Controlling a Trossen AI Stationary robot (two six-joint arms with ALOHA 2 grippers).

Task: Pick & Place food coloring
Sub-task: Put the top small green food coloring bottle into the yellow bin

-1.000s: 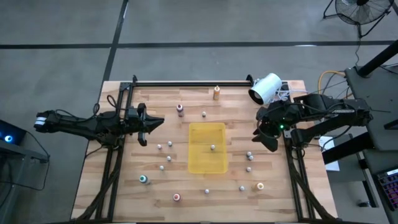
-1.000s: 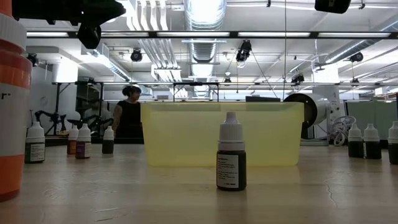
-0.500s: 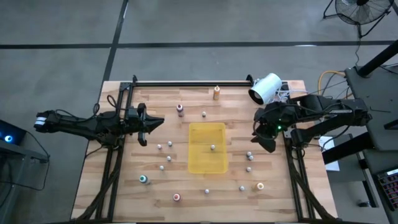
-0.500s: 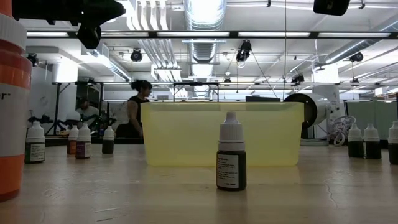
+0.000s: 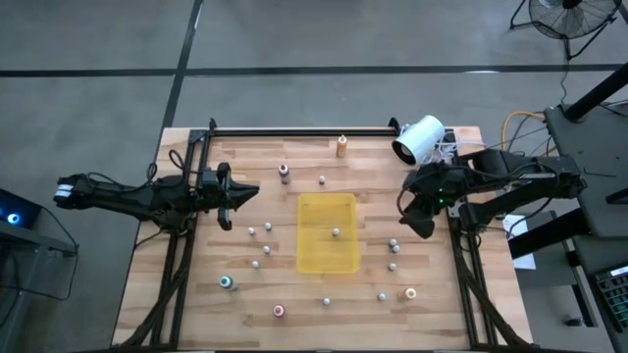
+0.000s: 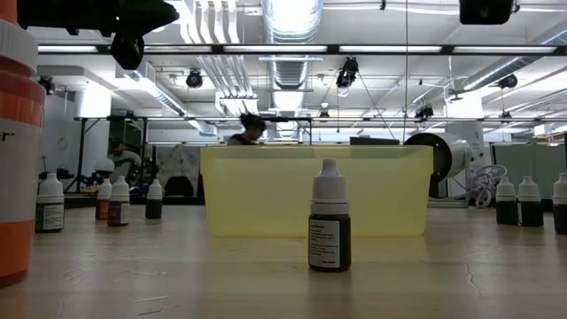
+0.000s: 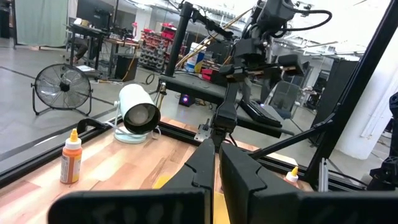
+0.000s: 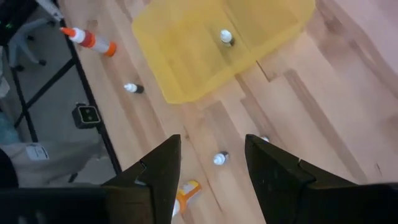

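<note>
Wood table (image 5: 196,294); yellow tray (image 5: 327,247) at centre w/ one bottle inside; small bottles (image 5: 266,249) scattered both sides; orange-top bottle (image 5: 341,146) nr far edge; white cylinder (image 5: 419,139) at far right corner.

Roughly sixteen food coloring bottles (image 5: 284,172), one yellow tray (image 5: 319,211), one white cylinder (image 5: 419,139)

Small bottles (image 5: 394,245) crowd the table (image 5: 196,294) around the yellow bin (image 5: 327,232).

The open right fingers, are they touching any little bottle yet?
Apart. The right wrist view shows the right gripper open and empty, high above the wooden table, with a small white-capped bottle far below between its fingers.
</note>
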